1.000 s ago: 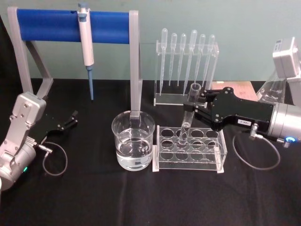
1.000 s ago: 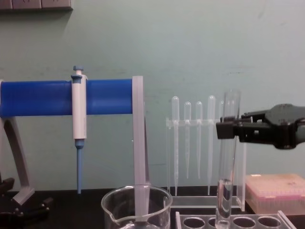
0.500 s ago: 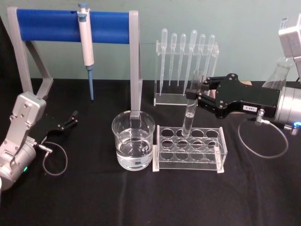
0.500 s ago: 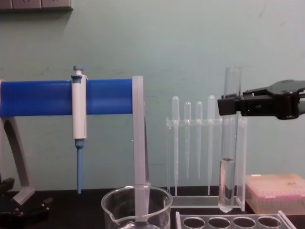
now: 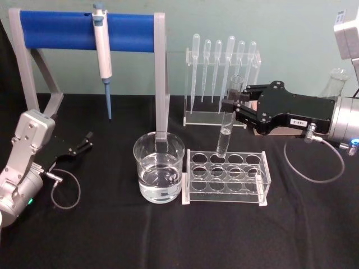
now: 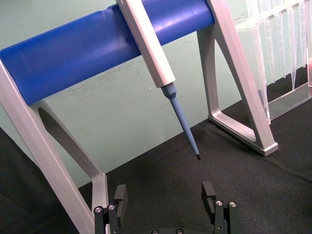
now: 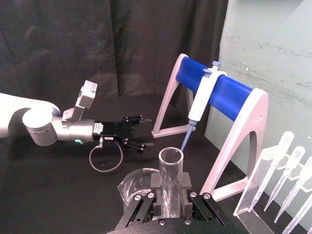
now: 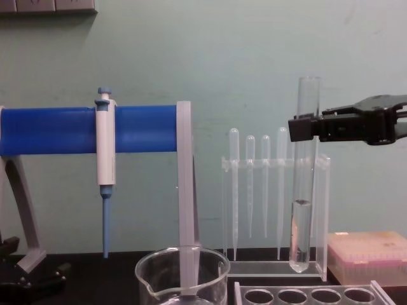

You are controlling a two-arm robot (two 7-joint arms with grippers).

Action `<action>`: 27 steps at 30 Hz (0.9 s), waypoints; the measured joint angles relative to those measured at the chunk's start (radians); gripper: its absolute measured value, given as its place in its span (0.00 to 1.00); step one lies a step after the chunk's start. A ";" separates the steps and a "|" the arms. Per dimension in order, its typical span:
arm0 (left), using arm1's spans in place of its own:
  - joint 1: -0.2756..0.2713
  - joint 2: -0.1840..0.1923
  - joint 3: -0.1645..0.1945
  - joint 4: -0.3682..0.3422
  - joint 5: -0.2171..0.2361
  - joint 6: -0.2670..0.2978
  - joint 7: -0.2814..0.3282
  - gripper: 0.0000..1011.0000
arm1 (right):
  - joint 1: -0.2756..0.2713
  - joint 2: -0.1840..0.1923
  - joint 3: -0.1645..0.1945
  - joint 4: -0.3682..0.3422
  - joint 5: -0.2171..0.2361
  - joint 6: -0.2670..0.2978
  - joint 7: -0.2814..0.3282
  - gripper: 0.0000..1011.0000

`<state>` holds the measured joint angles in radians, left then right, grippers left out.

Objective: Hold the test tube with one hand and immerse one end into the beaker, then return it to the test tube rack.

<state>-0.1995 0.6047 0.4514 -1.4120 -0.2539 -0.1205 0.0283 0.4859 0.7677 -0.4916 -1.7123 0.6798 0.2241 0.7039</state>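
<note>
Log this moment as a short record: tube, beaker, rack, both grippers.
Tube: long clear glass test tube, upright, some clear liquid in its lower part, bottom lifted above the rack.
Right gripper: fingers shut on the tube's upper part.
Beaker: wide clear glass beaker, partly full, left of the rack.
Rack: clear plastic test tube rack, holes empty.
Left gripper: fingers open, parked on the robot's left.

The test tube and the beaker are clear, glossy glass. At the beaker's three o'clock, the rack looks like smooth, clear plastic. The right gripper is matt black, and its wrist is silvery metal. Matt black cloth lies beneath everything.
</note>
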 joint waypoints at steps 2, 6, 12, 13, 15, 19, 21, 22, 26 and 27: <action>0.000 0.000 0.000 0.000 0.000 0.000 0.000 0.99 | 0.000 0.002 -0.003 0.000 0.001 -0.003 -0.003 0.22; 0.000 0.000 0.000 0.000 0.000 0.000 0.000 0.99 | 0.000 0.002 -0.002 0.000 0.001 -0.003 -0.003 0.22; 0.000 0.000 0.000 0.000 0.000 0.000 0.000 0.99 | 0.000 0.000 -0.001 0.000 0.001 -0.003 -0.002 0.22; 0.000 0.000 0.000 0.000 0.000 0.000 0.000 0.99 | 0.000 0.000 -0.001 0.000 0.001 -0.003 -0.002 0.22; 0.000 0.000 0.000 0.000 0.000 0.000 0.000 0.99 | 0.000 0.000 0.000 0.000 0.001 -0.003 -0.001 0.22; 0.000 0.000 0.000 0.000 0.000 0.000 0.000 0.99 | 0.000 0.000 0.000 0.000 0.001 -0.003 -0.001 0.22; 0.000 0.000 0.000 0.000 0.000 0.000 0.000 0.99 | 0.000 0.000 0.000 0.000 0.001 -0.003 -0.001 0.22; 0.000 0.000 0.000 0.000 0.000 0.000 0.000 0.99 | 0.000 0.000 0.000 0.001 0.001 -0.003 -0.001 0.22; 0.000 0.000 0.000 0.000 0.000 0.000 0.000 0.99 | -0.001 -0.001 0.001 0.001 0.000 -0.003 -0.001 0.22; 0.000 0.000 0.000 0.000 0.000 0.000 0.000 0.99 | -0.001 -0.001 0.001 0.001 0.000 -0.003 -0.001 0.22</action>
<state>-0.1995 0.6047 0.4513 -1.4120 -0.2539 -0.1205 0.0283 0.4851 0.7668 -0.4909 -1.7114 0.6799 0.2212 0.7033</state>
